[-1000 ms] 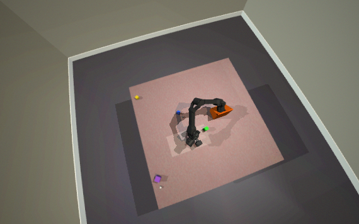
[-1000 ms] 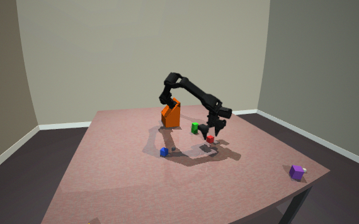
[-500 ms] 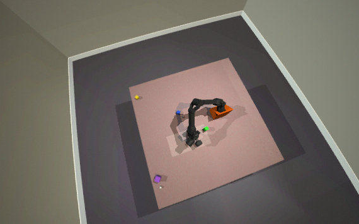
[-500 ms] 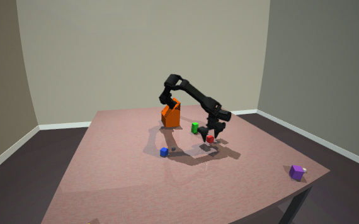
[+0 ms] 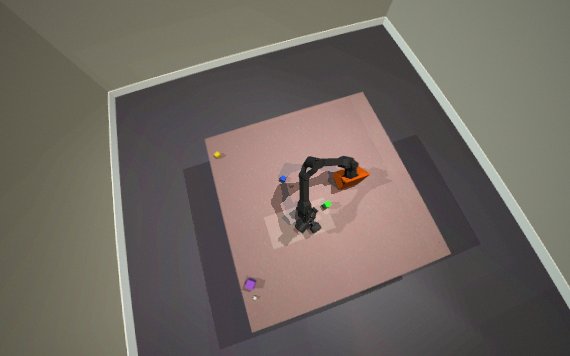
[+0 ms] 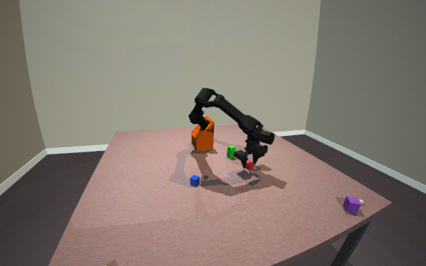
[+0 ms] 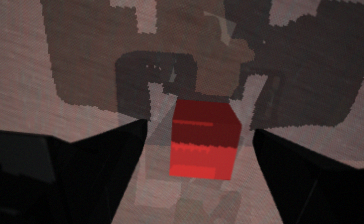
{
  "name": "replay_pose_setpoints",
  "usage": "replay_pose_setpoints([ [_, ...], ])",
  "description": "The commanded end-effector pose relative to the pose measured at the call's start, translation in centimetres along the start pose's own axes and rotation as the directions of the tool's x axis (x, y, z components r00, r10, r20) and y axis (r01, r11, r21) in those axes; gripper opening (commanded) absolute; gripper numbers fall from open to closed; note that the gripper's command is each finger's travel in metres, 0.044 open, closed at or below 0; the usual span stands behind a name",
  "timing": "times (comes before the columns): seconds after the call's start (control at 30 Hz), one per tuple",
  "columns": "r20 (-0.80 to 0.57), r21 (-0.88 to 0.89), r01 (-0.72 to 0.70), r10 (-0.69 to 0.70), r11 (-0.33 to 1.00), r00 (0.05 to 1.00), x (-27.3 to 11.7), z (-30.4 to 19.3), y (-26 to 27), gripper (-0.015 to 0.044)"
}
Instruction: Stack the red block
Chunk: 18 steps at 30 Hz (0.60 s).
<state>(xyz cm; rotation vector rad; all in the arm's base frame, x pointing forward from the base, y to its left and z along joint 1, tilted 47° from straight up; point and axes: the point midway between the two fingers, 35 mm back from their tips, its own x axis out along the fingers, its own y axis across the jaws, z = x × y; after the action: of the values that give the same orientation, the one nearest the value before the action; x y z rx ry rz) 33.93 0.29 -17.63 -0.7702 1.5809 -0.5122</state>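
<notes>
One gripper (image 6: pixel 249 161), black, parallel-jaw, pointing down at the pink table (image 6: pixel 145 209) from the end of the bent arm; its fingers stand apart, holding nothing, one on either side of the task's thing. One red block (image 6: pixel 249 165), lying on the table top directly between the fingertips; in the wrist view a strip of table shows on each side of the block (image 7: pixel 203 140), so neither finger touches it, and the gap looks narrower on the right of that picture than on the left. One green tower (image 6: pixel 231 152), upright, near the fingers but apart from them, on the side toward the arm's base; the top view shows it (image 5: pixel 326 204) just beside the gripper (image 5: pixel 308 227). One orange base (image 6: pixel 202 140), the arm's mount, beyond the tower and well apart from the fingers. One blue block (image 6: pixel 194 180), on the table well apart from the fingers, across the arm's shadow from them, with a small dark item (image 6: pixel 205 176) just beside it. One purple block (image 6: pixel 351 205), far from the fingers near a table corner, a small white item (image 6: pixel 361 202) touching or just beside it; which of the two cannot be told. One yellow block (image 5: pixel 217 154), far from the fingers near the table's opposite edge, seen clearly in the top view only.
</notes>
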Motion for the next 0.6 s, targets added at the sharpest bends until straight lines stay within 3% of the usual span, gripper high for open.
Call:
replay_pose_setpoints([
  [0.0,0.000,0.000,-0.001,0.001,1.000,1.000,0.0,0.0,0.0,0.0230],
  [0.13,0.000,0.000,-0.001,0.001,1.000,1.000,0.0,0.0,0.0,0.0125],
  [0.4,0.000,0.000,-0.001,0.001,1.000,1.000,0.0,0.0,0.0,0.0072],
  [0.5,0.000,-0.001,-0.001,0.001,1.000,1.000,-0.7,0.0,0.0,0.0000],
  [0.57,0.001,-0.001,0.000,0.000,1.000,1.000,-1.7,0.1,0.0,0.0000],
])
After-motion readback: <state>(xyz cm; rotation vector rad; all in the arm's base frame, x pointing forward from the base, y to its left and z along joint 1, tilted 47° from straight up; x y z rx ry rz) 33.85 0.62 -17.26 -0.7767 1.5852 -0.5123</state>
